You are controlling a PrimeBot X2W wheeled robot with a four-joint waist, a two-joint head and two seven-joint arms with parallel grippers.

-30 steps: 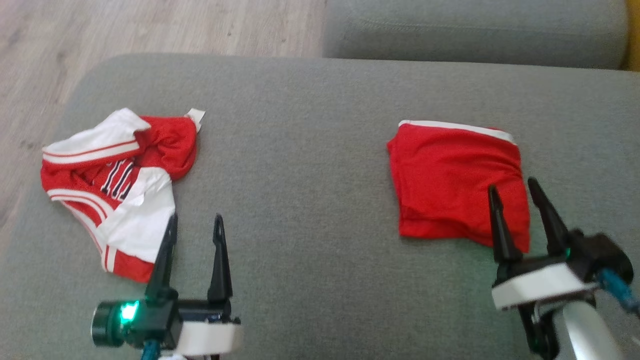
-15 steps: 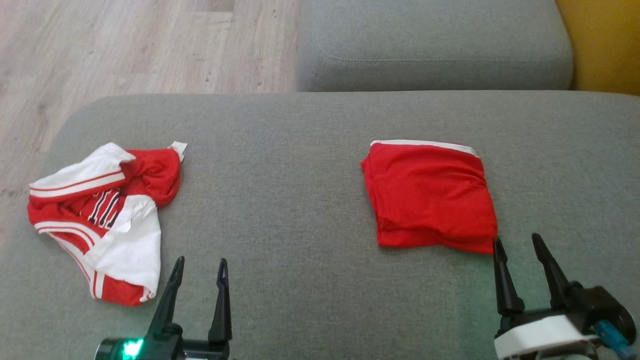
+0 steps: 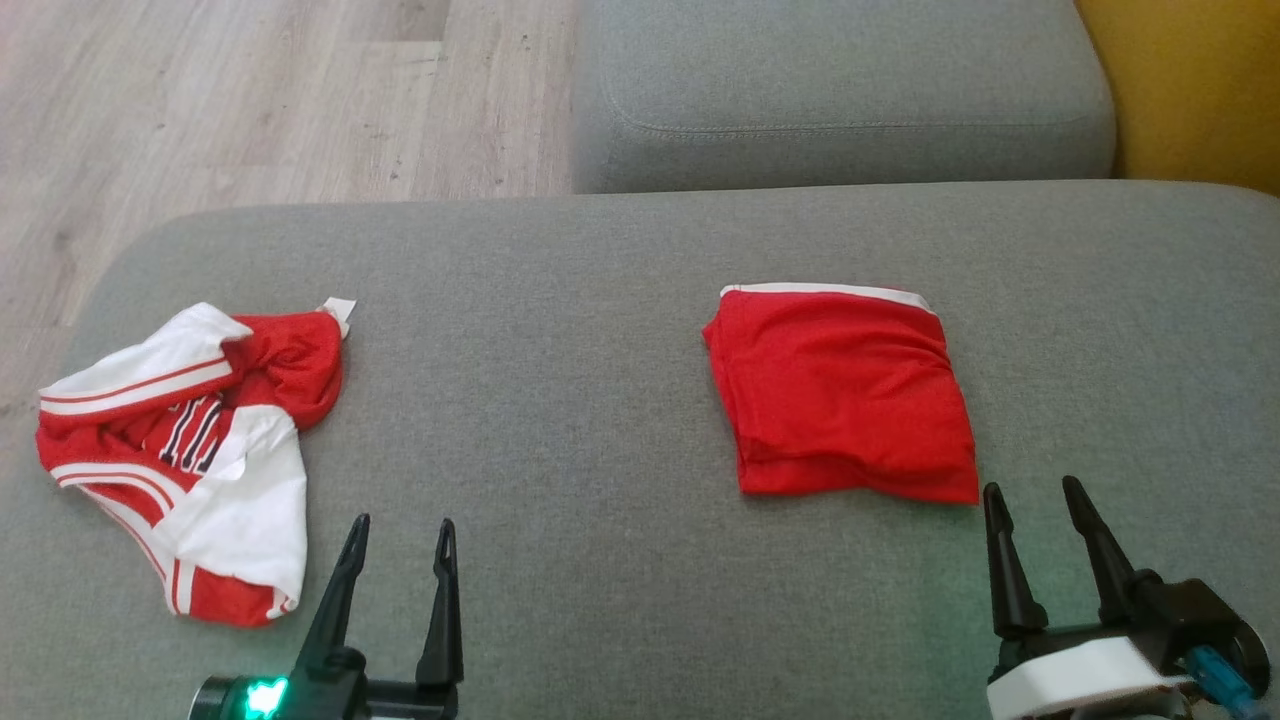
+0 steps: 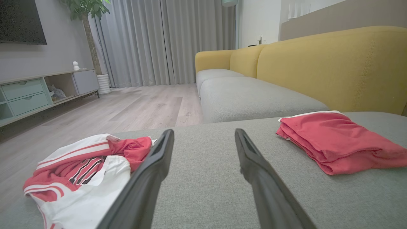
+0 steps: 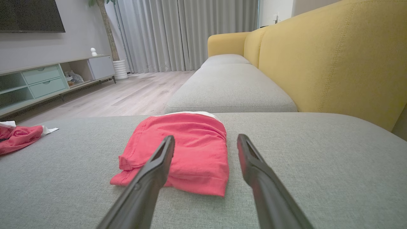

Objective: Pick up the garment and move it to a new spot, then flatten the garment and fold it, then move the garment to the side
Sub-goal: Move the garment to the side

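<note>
One cushion (image 3: 560, 400) bears folded garment (image 3: 840, 400), crumpled jersey (image 3: 190, 450).

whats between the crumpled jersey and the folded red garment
Bare grey cushion lies between the crumpled jersey and the folded red garment, as the head view shows.

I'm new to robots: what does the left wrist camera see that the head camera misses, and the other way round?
Left wrist view, looking low across the room: a TV, curtains, a plant and a cabinet.
Head view, looking down: the open right fingers, close to the folded shorts.
Both: the gray cushion, the crumpled jersey, the shorts, the wood floor and the open left fingers.
</note>
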